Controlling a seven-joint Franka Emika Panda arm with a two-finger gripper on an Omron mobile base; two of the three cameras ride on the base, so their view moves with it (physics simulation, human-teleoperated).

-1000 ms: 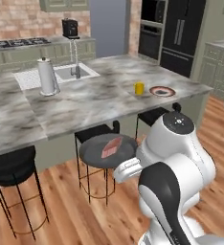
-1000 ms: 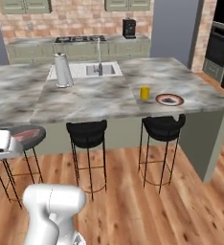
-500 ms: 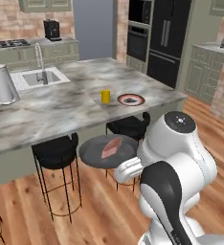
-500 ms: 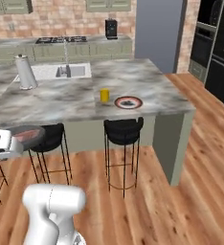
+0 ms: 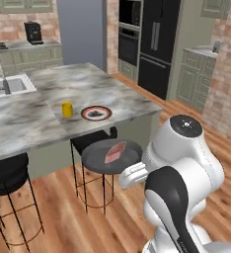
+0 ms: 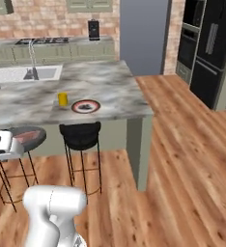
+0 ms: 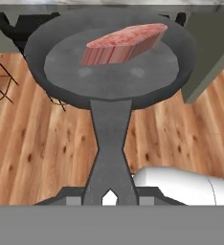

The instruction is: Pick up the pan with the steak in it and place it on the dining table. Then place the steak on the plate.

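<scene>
One pan is pinched by its handle in my gripper, jaws pressed on the handle at the bottom centre of the hand view. Its steak lies toward the far side of the pan, upper centre there. In the left base view the pan hangs mid-frame, off the near edge of the dining table, in front of a black stool. On the table, left of centre, the plate sits just beside a yellow cup. From the right base view, the plate and cup are centre-left, the pan at the left edge. I can read no labels or writing anywhere.
</scene>
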